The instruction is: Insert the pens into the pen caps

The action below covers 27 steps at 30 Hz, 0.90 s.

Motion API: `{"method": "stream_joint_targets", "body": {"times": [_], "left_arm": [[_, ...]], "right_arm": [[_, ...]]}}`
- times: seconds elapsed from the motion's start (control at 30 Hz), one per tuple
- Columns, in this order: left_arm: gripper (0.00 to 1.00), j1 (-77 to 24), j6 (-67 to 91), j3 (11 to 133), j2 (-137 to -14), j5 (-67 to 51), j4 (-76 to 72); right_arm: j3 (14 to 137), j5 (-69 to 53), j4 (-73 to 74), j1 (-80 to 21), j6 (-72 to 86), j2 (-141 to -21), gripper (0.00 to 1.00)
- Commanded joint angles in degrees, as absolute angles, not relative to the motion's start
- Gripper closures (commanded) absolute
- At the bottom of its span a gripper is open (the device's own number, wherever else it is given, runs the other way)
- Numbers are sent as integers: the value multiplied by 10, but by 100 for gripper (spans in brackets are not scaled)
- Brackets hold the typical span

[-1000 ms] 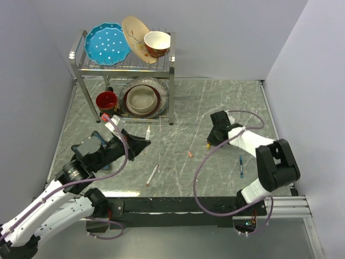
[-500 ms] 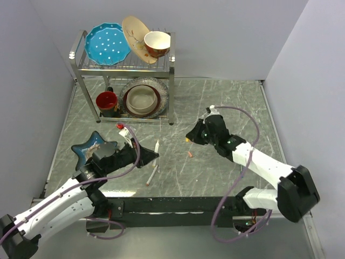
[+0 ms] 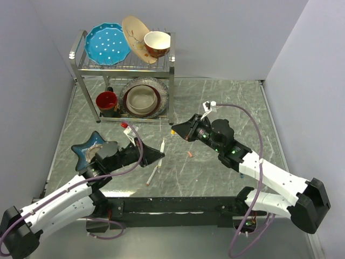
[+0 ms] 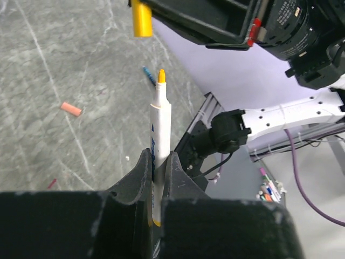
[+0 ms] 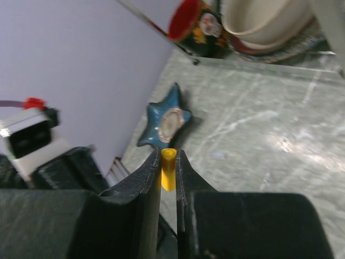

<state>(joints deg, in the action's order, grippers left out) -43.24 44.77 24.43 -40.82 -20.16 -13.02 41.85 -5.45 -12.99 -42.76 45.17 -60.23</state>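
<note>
Centrally over the worktop (image 3: 237,97), the left hand (image 3: 159,157) pinches a yellow-tipped white pen (image 3: 162,146). Just apart, the right hand (image 3: 174,131) pinches a yellow cap (image 5: 168,169), with bare worktop beyond toward the far-right edge.

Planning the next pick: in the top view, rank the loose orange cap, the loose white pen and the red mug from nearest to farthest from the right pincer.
1. The orange cap, just toward the near edge from the right pincer.
2. The loose white pen, nearer that edge, left arm's side.
3. The red mug, on the rack's lower shelf, far left.
</note>
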Motion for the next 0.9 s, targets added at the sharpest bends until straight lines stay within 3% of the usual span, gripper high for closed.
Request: {"method": "stream_joint_targets", "body": {"times": [0.0,0.87], "left_arm": [[99,-435,474,233,-402,-229,-192],[99,-435,443,250,-388,-212,-162]], "right_arm": [[404,-57,-218,-446,472,-577,100],[424,18,-193,-527,457,-584,100]]}}
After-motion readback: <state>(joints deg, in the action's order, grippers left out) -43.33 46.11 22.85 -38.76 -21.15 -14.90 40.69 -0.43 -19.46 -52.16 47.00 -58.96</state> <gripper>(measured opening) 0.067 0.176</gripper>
